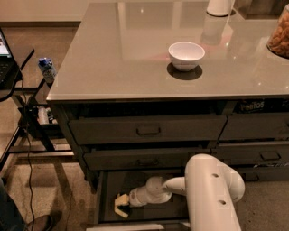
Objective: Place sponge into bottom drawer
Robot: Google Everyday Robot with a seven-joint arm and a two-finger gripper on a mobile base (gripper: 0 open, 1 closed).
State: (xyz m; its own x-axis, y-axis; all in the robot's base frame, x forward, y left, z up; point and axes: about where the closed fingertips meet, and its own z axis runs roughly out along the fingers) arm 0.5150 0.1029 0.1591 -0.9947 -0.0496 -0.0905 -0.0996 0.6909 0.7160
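Note:
The bottom drawer (106, 189) of the dark cabinet is pulled open at the bottom of the camera view, showing a dark flat interior and a pale front rim. My gripper (126, 202) reaches down into it at the left part, on the end of the white arm (212, 194). The pale yellow shape at the gripper's tip is its own fingers, on or just above the drawer floor. I cannot tell whether the gripper holds the sponge.
A white bowl (186, 55) stands on the grey countertop (113, 58). Two shut handled drawers (148, 130) are above the open one. A white container (219, 6) and a snack bag (280, 36) are at the back right. A stand with cables (27, 117) is left.

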